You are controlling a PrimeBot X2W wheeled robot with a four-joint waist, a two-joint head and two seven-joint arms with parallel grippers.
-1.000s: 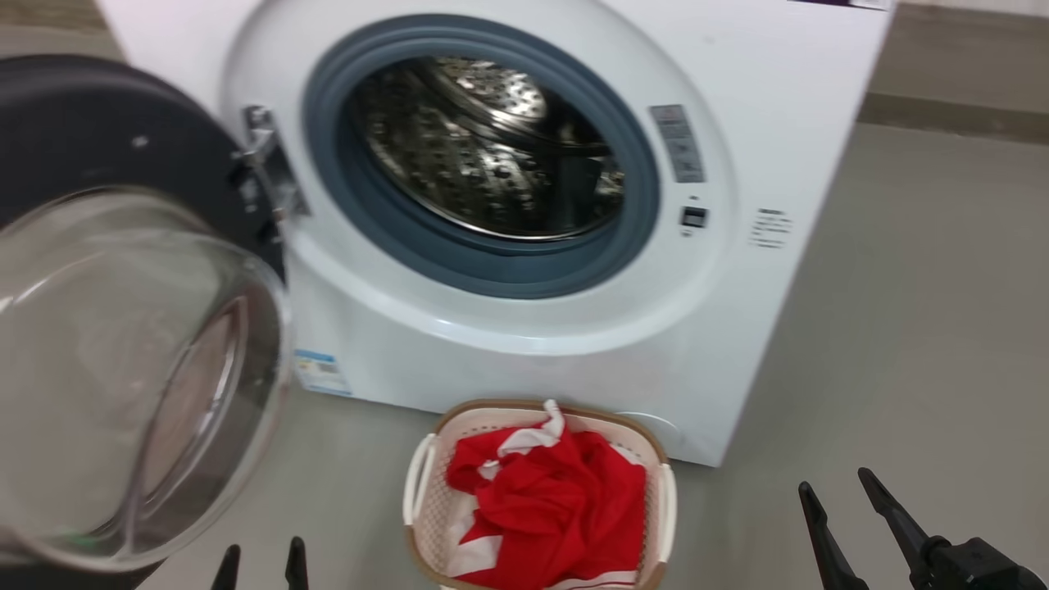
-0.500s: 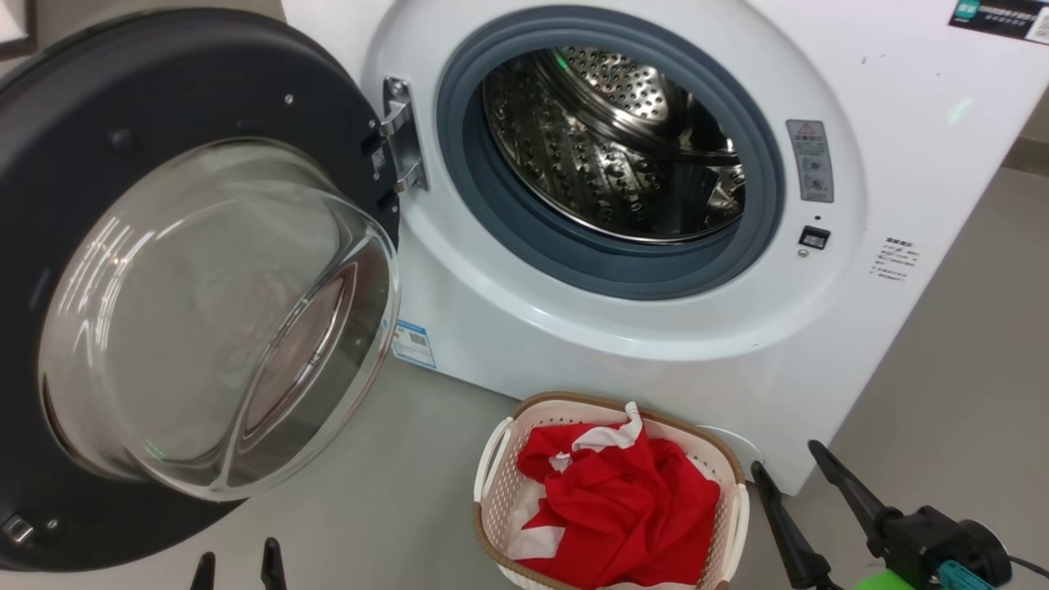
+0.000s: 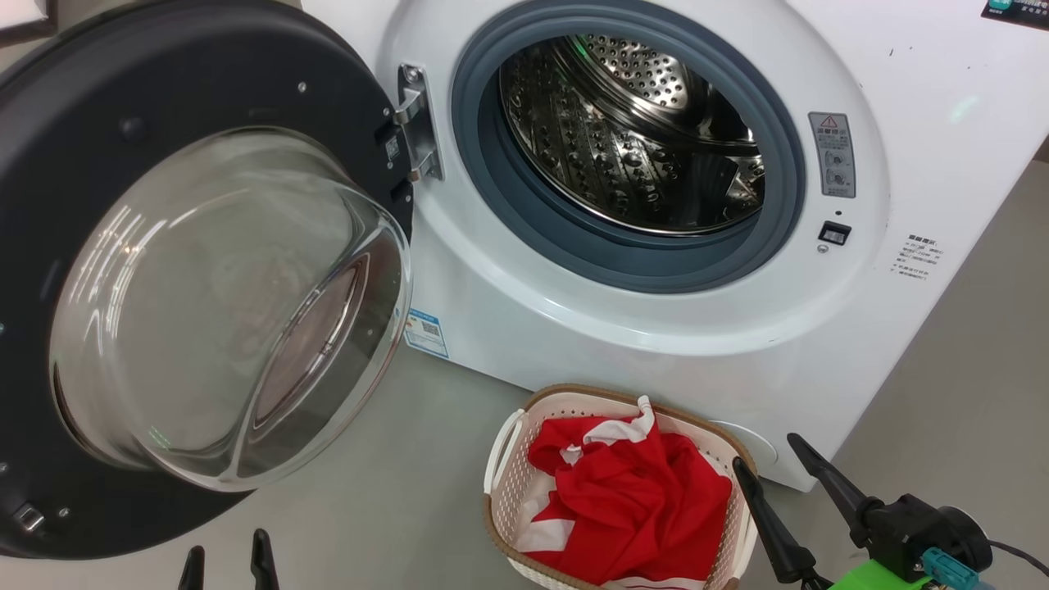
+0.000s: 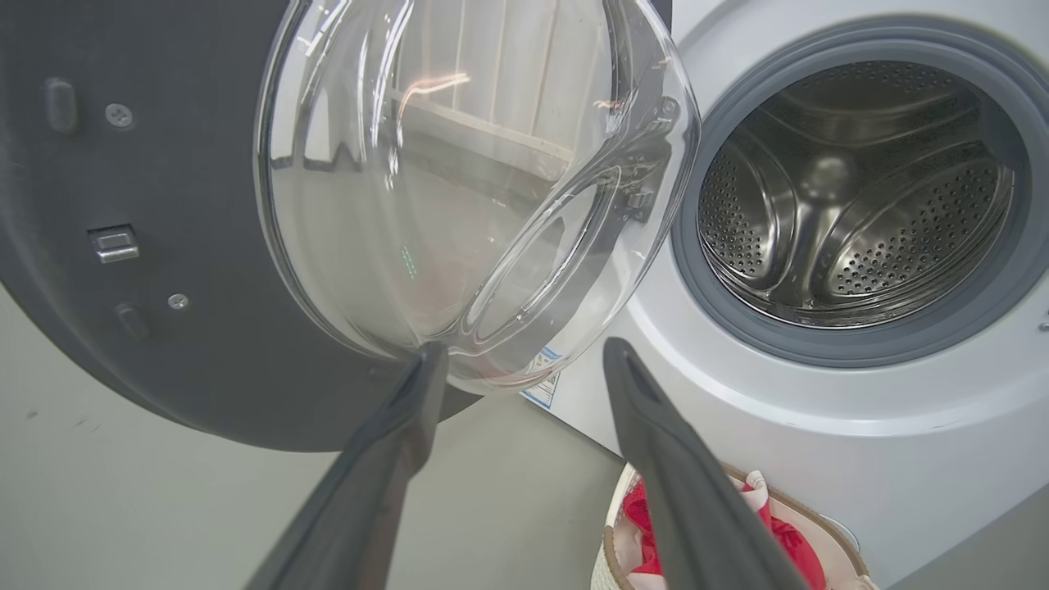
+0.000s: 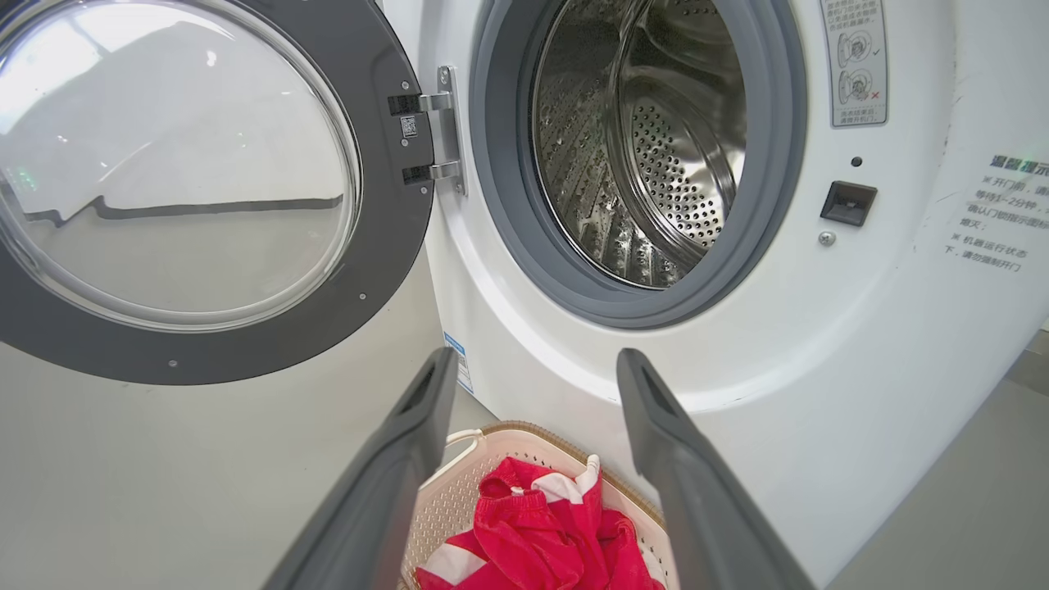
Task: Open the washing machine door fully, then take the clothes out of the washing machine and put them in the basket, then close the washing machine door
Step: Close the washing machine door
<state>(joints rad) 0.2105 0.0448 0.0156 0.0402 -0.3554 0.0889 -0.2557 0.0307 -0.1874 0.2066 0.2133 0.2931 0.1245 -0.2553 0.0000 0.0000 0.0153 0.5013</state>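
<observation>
Straight ahead of both sets of jaws sits the washing machine (image 3: 656, 328), seen from my remote seat. The left gripper (image 4: 524, 351) has its fingers spread wide with nothing between them. Just past its tips hangs the washing machine door (image 3: 221, 303), swung wide open on the hinge (image 3: 418, 123) at the left of the opening. Its dark inner face is turned my way, and the clear glass bowl bulges out toward the jaws (the door's round, so no long axis to speak of). In the left wrist view one fingertip overlaps the bowl's lower edge, and I can't tell if it's touching.

The right gripper (image 5: 534, 356) is spread wide and empty too. Above and beyond its tips is the grey rubber ring (image 5: 500, 238) with the steel drum (image 5: 647, 147) behind it, mouth facing the jaws. Below the tips, framed between the two fingers, the basket (image 5: 463, 504) stands on the floor (image 3: 393, 475) just beside the machine's front, open side up. The clothes (image 3: 631, 508) are bunched inside it, red with white bits, one white corner poking up toward the machine. In the head view one finger of the right gripper sits just beside the basket's right rim. Which way the basket's long side runs, I can't call from these angles.
</observation>
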